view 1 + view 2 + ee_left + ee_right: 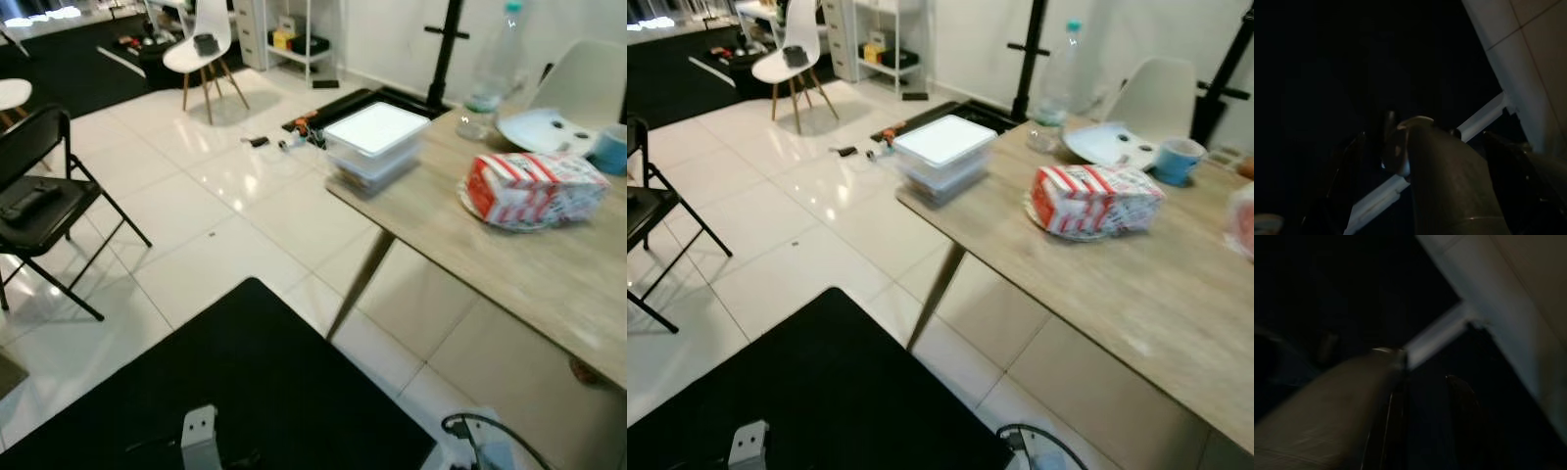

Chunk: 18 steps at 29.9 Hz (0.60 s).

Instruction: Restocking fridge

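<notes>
Black folding chair (pixel 39 201) far left on white tile floor (pixel 196 235), something dark lying on its seat. White chair (pixel 201 44) farther back. Small clutter on the floor (pixel 279 140) near the bench corner. Bench (pixel 1136 294) to the right, carrying a stack of clear lidded containers (pixel 942 155) right at its near corner, then a red-and-white wrapped pack (pixel 1092 201) on a plate, a plastic bottle (pixel 1058 78), a blue cup (pixel 1178 159). No fridge visible.

Both arms hang low and moving. Left end effector (pixel 1415 147) and right end effector (pixel 1420 382) show in dark wrist views; cannot tell whether the fingers are open or closed. Nothing looks held.

Risks, as judgement: containers sit at the bench edge, so a careless reach or a body bump could push them off. The bench leg (pixel 358 284) and floor clutter are trip or collision hazards while walking in. The soft pack may slip or crush under a narrow two-finger grip. Dark wrist views give little help aligning a grasp.
</notes>
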Motion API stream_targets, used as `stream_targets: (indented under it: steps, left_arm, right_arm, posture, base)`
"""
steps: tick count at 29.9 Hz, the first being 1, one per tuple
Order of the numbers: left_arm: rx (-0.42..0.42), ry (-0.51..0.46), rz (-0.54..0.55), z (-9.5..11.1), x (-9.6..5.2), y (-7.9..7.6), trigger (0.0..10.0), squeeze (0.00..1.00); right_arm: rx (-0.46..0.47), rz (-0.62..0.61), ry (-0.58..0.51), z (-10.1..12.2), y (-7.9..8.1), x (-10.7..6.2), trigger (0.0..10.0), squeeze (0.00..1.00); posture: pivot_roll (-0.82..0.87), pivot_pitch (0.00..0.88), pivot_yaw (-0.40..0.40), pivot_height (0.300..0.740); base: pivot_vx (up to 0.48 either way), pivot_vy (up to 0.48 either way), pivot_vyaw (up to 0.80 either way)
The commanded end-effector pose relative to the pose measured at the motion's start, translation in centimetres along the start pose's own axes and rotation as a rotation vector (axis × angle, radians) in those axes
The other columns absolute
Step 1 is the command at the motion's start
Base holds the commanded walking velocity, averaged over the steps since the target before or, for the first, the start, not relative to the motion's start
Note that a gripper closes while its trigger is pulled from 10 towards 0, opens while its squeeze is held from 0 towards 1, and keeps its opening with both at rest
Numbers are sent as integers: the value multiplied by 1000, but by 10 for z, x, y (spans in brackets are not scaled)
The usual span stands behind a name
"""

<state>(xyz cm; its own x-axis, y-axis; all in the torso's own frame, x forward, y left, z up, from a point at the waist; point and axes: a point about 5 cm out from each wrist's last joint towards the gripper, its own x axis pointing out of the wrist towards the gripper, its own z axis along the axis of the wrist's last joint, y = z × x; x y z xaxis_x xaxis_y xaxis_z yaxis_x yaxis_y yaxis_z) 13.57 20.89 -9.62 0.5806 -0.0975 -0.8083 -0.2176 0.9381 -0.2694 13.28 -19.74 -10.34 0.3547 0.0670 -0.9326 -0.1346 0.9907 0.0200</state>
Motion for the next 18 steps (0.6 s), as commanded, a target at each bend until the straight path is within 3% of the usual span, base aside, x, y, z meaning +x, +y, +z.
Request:
stream_targets:
  steps: [1, 18]
  left_arm:
    - [14, -2, -11, 2, 1, -3, 10000, 0]
    - [-9, -4, 17, 1, 1, -2, 10000, 0]
  right_arm:
    - [-3, -16, 4, -2, -6, -1, 10000, 0]
    - [2, -10, 1, 0, -4, -1, 10000, 0]
  posture:
    - [-44, 0, 22, 740]
    - [-44, 0, 22, 740]
  base:
    - [420, 0, 0]
    - [392, 0, 0]
